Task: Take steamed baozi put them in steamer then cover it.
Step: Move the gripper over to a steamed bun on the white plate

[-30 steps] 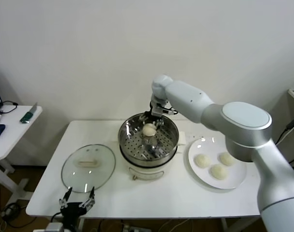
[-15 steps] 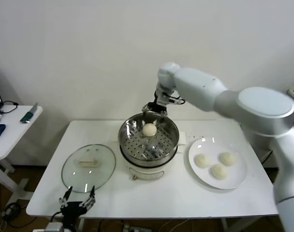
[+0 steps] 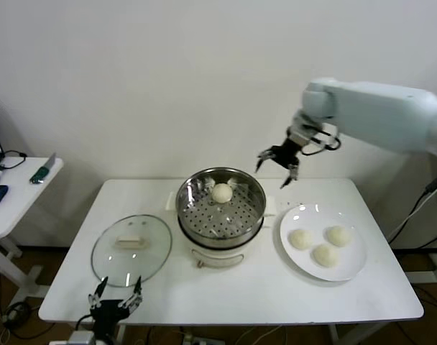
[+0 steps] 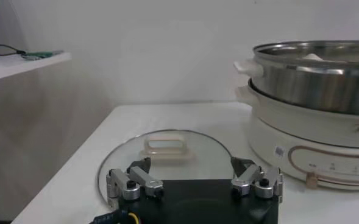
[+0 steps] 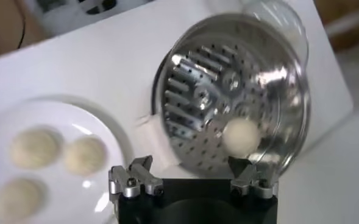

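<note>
The shiny steel steamer (image 3: pixel 220 208) stands on its white pot base at the table's middle. One cream baozi (image 3: pixel 222 192) lies on its perforated floor; it also shows in the right wrist view (image 5: pixel 241 135). Three baozi (image 3: pixel 300 239) (image 3: pixel 338 236) (image 3: pixel 325 255) lie on a white plate (image 3: pixel 355 269) to the right. My right gripper (image 3: pixel 277 164) is open and empty, in the air between the steamer and the plate. My left gripper (image 3: pixel 116 299) is open and parked low at the table's front left edge, near the glass lid (image 3: pixel 131 249).
The glass lid with a white handle (image 4: pixel 166 148) lies flat left of the steamer. A small side table (image 3: pixel 10 194) with a few items stands at far left. A wall runs behind the table.
My right gripper has risen from the steamer's far rim and swung right, toward the plate. The baozi stays in the steamer. The left arm has not moved.
</note>
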Robot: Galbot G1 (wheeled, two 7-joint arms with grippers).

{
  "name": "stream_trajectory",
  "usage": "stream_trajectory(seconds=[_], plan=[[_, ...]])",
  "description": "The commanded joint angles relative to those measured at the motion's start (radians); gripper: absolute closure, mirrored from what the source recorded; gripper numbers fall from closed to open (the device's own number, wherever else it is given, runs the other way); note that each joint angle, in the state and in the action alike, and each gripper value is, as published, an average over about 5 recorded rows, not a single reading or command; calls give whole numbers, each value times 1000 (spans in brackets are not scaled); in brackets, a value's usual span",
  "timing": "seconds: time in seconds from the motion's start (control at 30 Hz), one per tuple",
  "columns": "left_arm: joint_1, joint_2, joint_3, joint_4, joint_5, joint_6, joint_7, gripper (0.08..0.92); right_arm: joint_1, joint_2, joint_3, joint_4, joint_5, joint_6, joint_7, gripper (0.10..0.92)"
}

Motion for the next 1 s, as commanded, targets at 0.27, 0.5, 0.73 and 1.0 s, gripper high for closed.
stream_trajectory(seconds=[0.27, 0.5, 0.73, 1.0], plan=[[-5, 0, -4, -3, -3, -2, 0, 177, -15, -342, -112, 296, 127, -766, 41, 203], [-3, -1, -7, -14, -3, 0, 1, 177, -201, -316, 26, 230, 64, -799, 75, 203], [5, 2, -16, -21, -4, 0, 2, 177, -364, -245, 152, 102, -7, -798, 87, 203], [13, 2, -20, -23, -5, -2, 1, 177, -481, -171, 249, 9, -54, -793, 103, 203]])
